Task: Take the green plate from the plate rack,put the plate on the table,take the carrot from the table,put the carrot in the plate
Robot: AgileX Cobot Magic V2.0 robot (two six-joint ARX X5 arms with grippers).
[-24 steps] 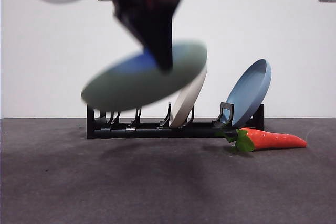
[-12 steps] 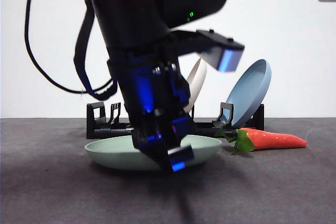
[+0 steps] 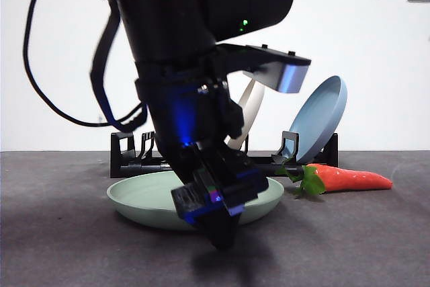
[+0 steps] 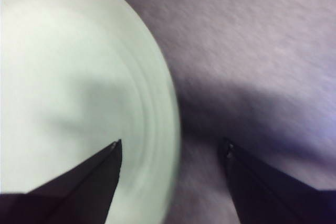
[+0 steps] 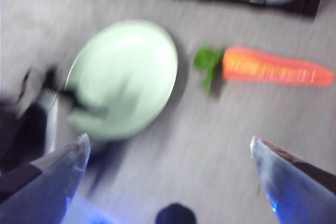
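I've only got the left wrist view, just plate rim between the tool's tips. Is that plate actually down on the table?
Observer: Yes. The front view shows the green plate lying flat on the table, in front of the plate rack.
Operator: Where's the carrot?
Observer: The carrot lies on the table beside the plate, leaves toward it, not touching.
Operator: And the right tool?
Observer: The right tool is open and holds nothing, above both.
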